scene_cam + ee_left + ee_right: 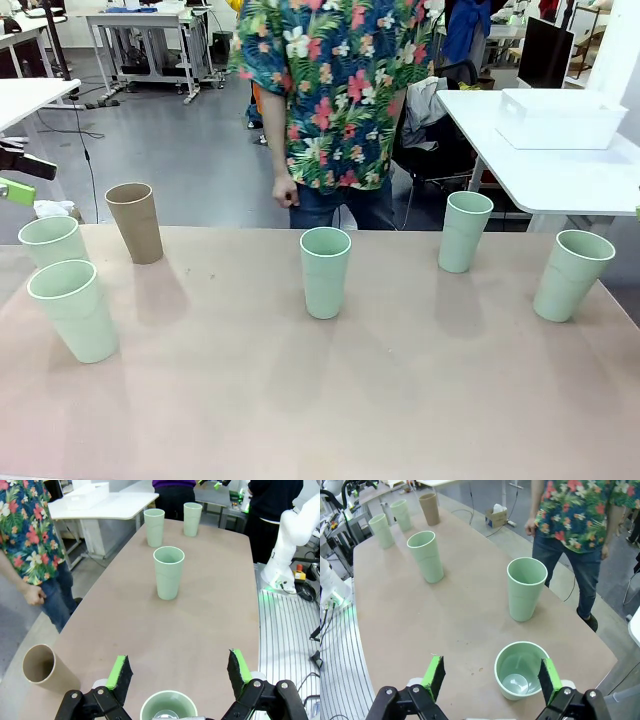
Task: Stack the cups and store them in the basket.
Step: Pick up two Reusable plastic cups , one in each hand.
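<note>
Front-left mint cup (pixel 75 320) stands upright on table (pixel 300 400), 2nd mint cup (pixel 52 243) just behind it, brown cup (pixel 135 222) near that. Centre cup (pixel 325 272), right-centre cup (pixel 465 232) and far-right cup (pixel 572 275) stand well apart. All 6 upright, unstacked. Basket (pixel 560 118) sits on separate white table (pixel 540 175), far right. Person in floral shirt stands at far edge, hand (pixel 285 190) hanging. Left gripper (pixel 179 670) hovers over a mint cup rim (pixel 167 705), jaws wide open. Right gripper (pixel 491 674) above far-right cup, jaws spread, nothing held.
</note>
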